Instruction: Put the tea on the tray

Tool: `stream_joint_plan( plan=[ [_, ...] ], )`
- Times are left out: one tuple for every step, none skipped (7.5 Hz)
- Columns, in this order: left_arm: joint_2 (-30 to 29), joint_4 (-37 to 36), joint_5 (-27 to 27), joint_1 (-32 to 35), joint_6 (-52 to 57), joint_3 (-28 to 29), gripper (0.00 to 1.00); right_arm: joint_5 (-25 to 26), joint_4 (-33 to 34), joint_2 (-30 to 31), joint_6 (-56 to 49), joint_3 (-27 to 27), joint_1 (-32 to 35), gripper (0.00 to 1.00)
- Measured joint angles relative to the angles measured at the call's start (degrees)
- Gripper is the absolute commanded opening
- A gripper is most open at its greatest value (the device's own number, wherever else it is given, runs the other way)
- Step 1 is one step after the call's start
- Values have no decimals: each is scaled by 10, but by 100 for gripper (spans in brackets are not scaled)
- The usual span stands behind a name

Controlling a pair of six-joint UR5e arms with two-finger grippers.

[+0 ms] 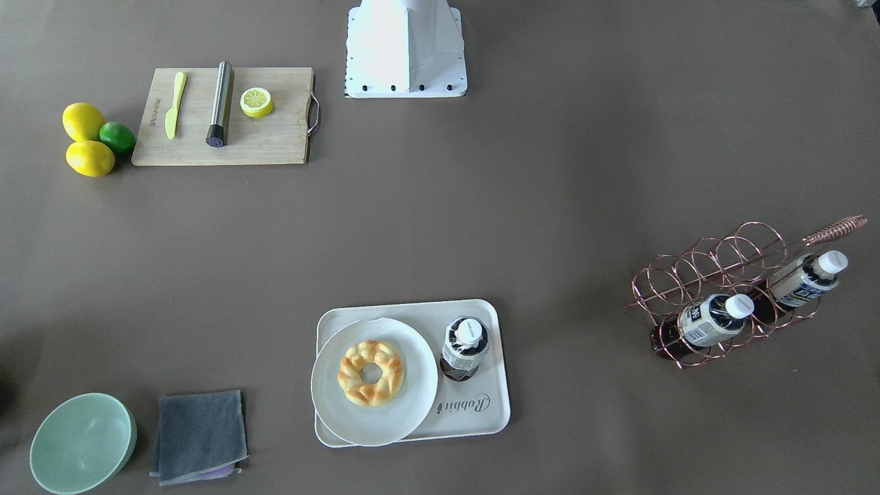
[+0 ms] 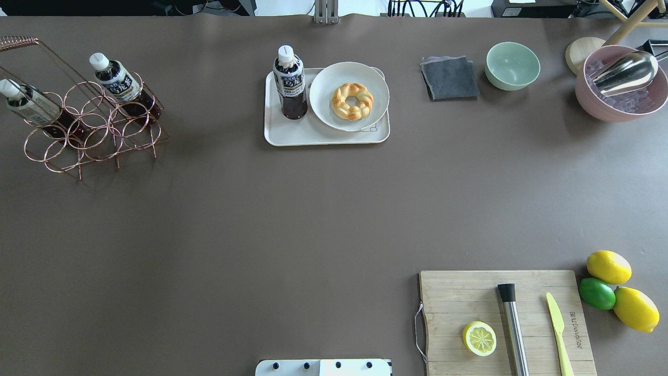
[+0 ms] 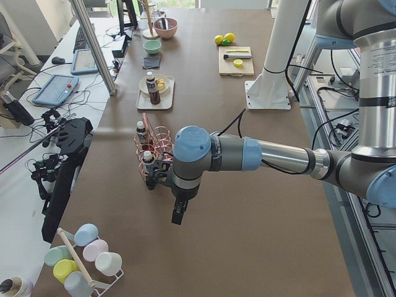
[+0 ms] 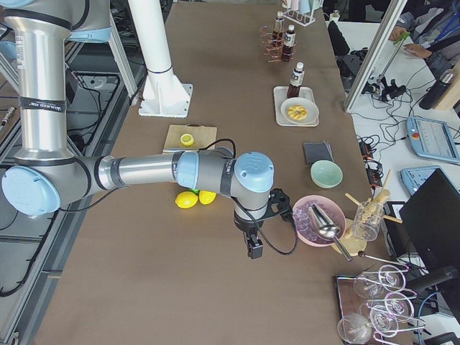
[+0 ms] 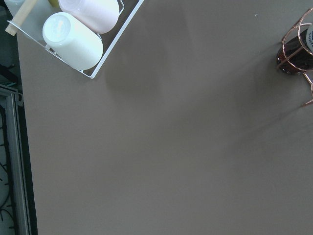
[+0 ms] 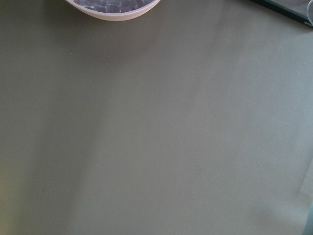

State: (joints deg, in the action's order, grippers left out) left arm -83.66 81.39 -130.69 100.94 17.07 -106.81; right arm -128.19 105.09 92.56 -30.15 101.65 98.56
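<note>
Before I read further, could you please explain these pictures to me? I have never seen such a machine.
Two robot arms work at one table. Two pictures look down from above, two look along the table from its ends, two come from wrist cameras. One tea bottle stands on the tray beside a plate with a ring pastry; two more bottles sit in the copper rack. The left gripper and right gripper hang over the table; nothing seems held, open or shut I cannot tell.
</note>
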Motion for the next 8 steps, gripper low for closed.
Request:
stream_joint_plan(
  plan=[
    [-2,0,0,-10,-10,-1,97,-1,-6,-2,8,-4,-1,100],
    [-3,3,0,-27,-28,-1,97,-1,-9,-3,16,-5,-4,100],
    [-4,5,0,-43,-40,0,97,-2,-10,-4,21,-5,-7,100],
    [-3,10,1,-50,-45,3,97,-3,-10,-6,27,-6,-11,100],
    [-2,18,2,-53,-46,8,97,-3,-10,-7,31,-6,-16,100],
    [0,24,2,-55,-47,13,97,-3,-10,-8,33,-5,-19,100],
    [2,27,3,-56,-47,15,97,-4,-10,-8,33,-4,-20,100],
    [4,27,5,-57,-47,19,97,-5,-10,-8,34,-3,-20,100]
  ],
)
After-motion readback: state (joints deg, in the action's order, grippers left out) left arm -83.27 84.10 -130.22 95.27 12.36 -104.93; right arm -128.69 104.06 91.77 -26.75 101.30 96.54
